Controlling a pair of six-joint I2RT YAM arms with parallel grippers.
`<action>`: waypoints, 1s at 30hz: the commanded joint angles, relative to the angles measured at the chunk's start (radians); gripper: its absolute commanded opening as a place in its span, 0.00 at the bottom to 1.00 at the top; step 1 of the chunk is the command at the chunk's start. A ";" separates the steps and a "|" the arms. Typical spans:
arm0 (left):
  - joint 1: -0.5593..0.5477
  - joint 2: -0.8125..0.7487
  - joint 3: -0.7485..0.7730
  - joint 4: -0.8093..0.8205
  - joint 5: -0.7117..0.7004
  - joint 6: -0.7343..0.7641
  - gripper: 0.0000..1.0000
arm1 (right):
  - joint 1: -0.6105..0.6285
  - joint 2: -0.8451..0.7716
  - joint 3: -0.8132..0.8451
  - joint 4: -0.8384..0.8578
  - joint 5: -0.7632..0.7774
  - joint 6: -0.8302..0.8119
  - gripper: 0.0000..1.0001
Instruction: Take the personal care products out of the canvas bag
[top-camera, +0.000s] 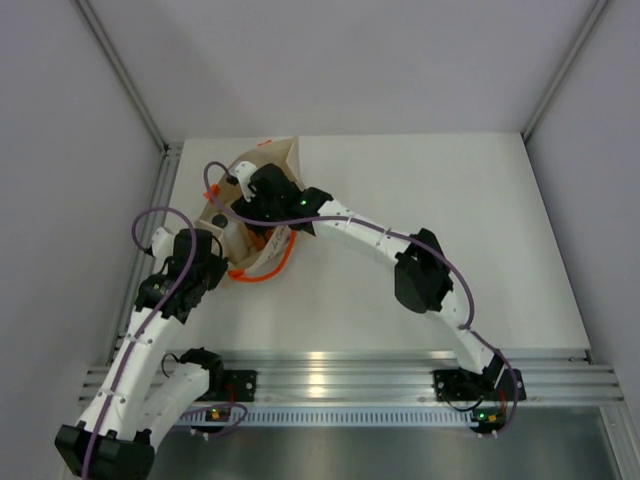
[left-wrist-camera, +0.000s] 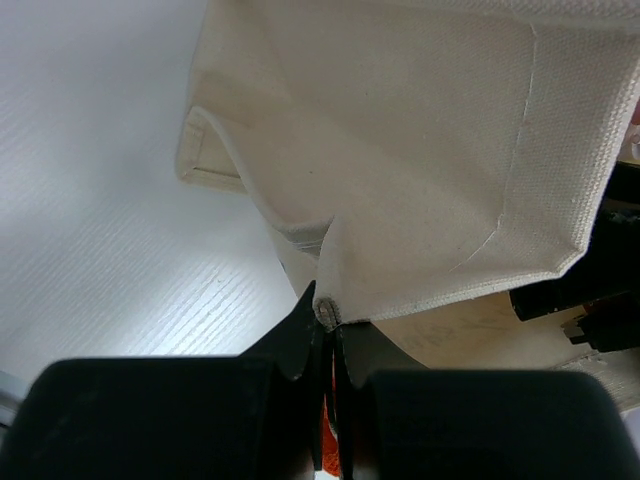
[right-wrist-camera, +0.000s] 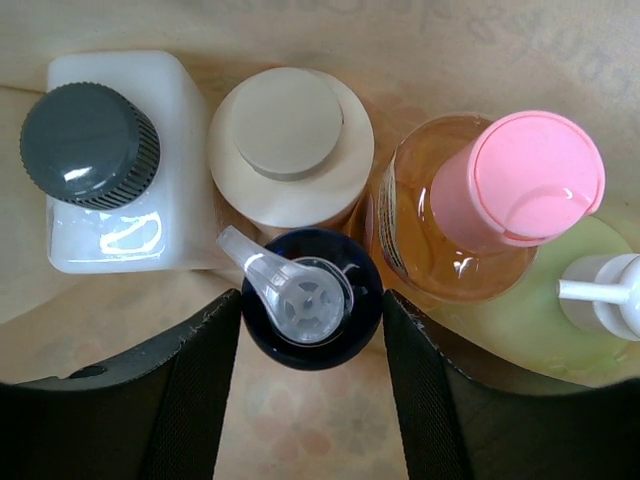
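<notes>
Inside canvas bag (top-camera: 283, 158), right tool (right-wrist-camera: 312, 296), parted, closely flanks dark-blue-topped bottle (right-wrist-camera: 312, 352).

top view looks down from afar; both wrist views close on the canvas bag (left-wrist-camera: 420, 150).

Overhead view: bright, even, diffuse light. The white table top (top-camera: 450, 220) shows only faint, soft shadows beneath the arms, and the brushed aluminium rail (top-camera: 330, 365) carries a streak of glare. Left wrist view: the beige canvas bag (left-wrist-camera: 430, 150) is sharp, its weave legible, while the black left gripper (left-wrist-camera: 325, 318) is dark and soft-edged near the lens. Right wrist view: small glints sit on the dark-grey ribbed cap (right-wrist-camera: 90, 145) and the pink cap (right-wrist-camera: 535, 175). The black fingers (right-wrist-camera: 190, 400) of the right gripper (right-wrist-camera: 312, 300) are underexposed.
</notes>
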 joint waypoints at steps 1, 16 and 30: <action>0.002 0.021 0.001 -0.084 -0.027 0.019 0.00 | -0.013 0.016 -0.009 0.128 -0.021 0.034 0.57; 0.002 0.012 -0.005 -0.084 -0.023 0.026 0.00 | -0.019 -0.033 -0.100 0.200 -0.002 0.089 0.44; 0.002 0.006 0.001 -0.084 -0.025 0.018 0.00 | -0.011 -0.139 -0.090 0.234 0.032 0.097 0.00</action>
